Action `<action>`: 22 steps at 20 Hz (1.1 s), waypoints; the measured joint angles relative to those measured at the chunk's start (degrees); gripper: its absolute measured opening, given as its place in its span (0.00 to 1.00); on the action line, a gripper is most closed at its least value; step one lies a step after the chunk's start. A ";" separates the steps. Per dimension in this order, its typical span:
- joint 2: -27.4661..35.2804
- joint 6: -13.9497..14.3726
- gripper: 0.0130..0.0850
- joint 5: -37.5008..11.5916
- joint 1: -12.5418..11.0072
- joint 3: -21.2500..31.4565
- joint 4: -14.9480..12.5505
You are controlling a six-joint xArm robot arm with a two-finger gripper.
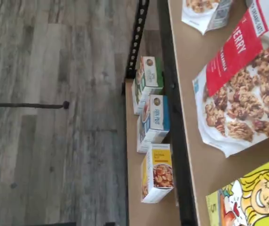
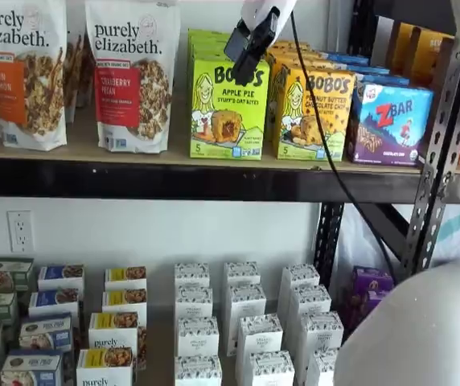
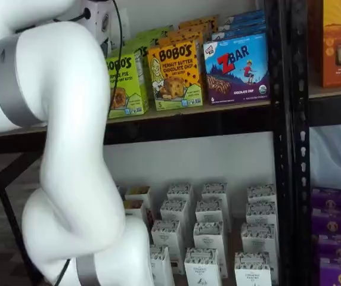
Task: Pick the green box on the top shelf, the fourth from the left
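The fingers [image 2: 248, 55] hung open before the green box [image 2: 227, 108]; the approach should centre them squarely across its front carton.

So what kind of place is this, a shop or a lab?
Likely a mock store aisle: black metal shelving stocked with rows of identical snack boxes, such as the green box, and a robot arm in front.

clearance: we see open air before the green box [image 2: 227, 108] | obstacles: cranberry granola bag [image 2: 134, 76] just left, peanut butter Bobo's box [image 2: 314, 112] close on the right | top shelf [image 2: 174, 178] beam below
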 joint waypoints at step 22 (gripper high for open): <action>3.55 -0.77 1.00 -4.91 -0.76 -2.86 1.36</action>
